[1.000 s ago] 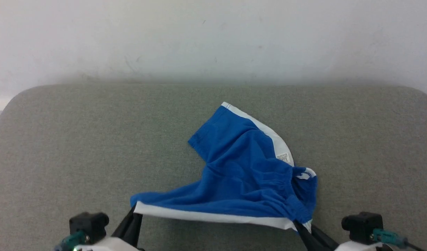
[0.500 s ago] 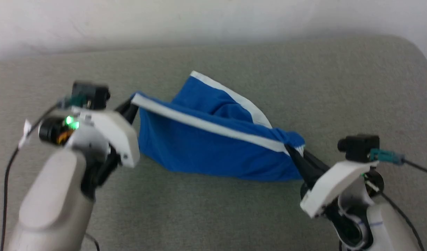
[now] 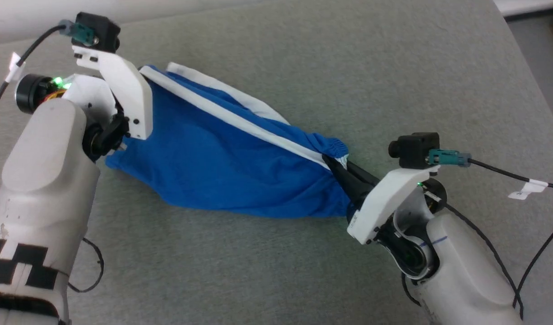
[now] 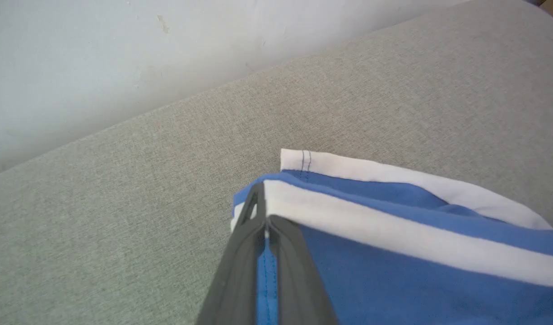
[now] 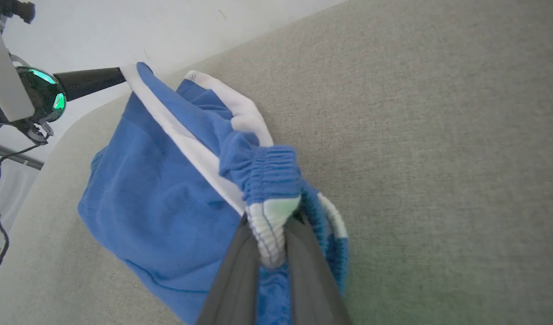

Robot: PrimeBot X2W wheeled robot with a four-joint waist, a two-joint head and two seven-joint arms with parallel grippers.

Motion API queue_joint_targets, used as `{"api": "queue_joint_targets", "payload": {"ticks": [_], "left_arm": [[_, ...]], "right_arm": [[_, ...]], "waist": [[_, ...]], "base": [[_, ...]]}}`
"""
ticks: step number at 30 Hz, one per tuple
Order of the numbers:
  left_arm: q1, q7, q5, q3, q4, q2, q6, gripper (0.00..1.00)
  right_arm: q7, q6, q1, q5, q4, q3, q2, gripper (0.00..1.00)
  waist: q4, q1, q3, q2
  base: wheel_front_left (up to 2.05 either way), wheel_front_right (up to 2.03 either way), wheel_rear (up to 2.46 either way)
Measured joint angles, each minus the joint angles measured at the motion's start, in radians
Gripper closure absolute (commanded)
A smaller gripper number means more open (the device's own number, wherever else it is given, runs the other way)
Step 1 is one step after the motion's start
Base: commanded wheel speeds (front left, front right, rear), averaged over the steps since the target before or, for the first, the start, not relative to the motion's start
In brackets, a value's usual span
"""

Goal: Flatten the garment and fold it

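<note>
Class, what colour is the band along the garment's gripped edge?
The band is white, on the blue garment; left wrist view shows it best.

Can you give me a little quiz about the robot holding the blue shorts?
1. True or false: just one gripper holds the bright blue thin fabric shorts with white bands.
2. What does the right gripper pinch? A) a pocket B) the gathered elastic waistband C) nothing
3. Fill in: the left gripper is shut on a corner with a ___ band.
Key: 1 false; 2 B; 3 white.
</note>
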Motion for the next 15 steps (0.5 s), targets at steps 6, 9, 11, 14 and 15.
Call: {"api": "queue_joint_targets", "payload": {"ticks": [6,9,11,14,15], "left_arm": [[-0.039,-0.056,-0.018,-0.022,0.134,-0.03,-0.001,0.56],[-0.049,-0.099,-0.06,-0.004,0.174,-0.049,-0.001,0.0],[-0.051,-0.129,-0.071,-0.003,0.191,-0.052,-0.002,0.0],[-0.046,-0.188,-0.092,0.008,0.204,-0.062,-0.002,0.0],[-0.039,-0.208,-0.093,0.008,0.205,-0.062,-0.002,0.0]], "right_arm": [[-0.055,0.0,-0.037,0.022,0.064,0.056,0.0,0.0],[-0.09,0.0,-0.049,0.016,0.07,0.082,0.0,0.0],[-0.114,0.0,-0.05,-0.002,0.07,0.092,-0.001,0.0],[-0.156,0.0,-0.044,-0.046,0.048,0.098,-0.012,0.0],[-0.165,0.0,-0.037,-0.059,0.033,0.099,-0.022,0.0]], "waist": [[-0.051,-0.0001,0.054,0.0],[-0.065,0.0,0.067,0.0],[-0.068,-0.0001,0.063,0.0],[-0.064,-0.0001,0.05,0.0],[-0.062,-0.0001,0.043,0.0]], "base": [[0.0,0.0,0.0],[0.0,0.0,0.0],[0.0,0.0,0.0],[0.0,0.0,0.0],[0.0,0.0,0.0]]}}
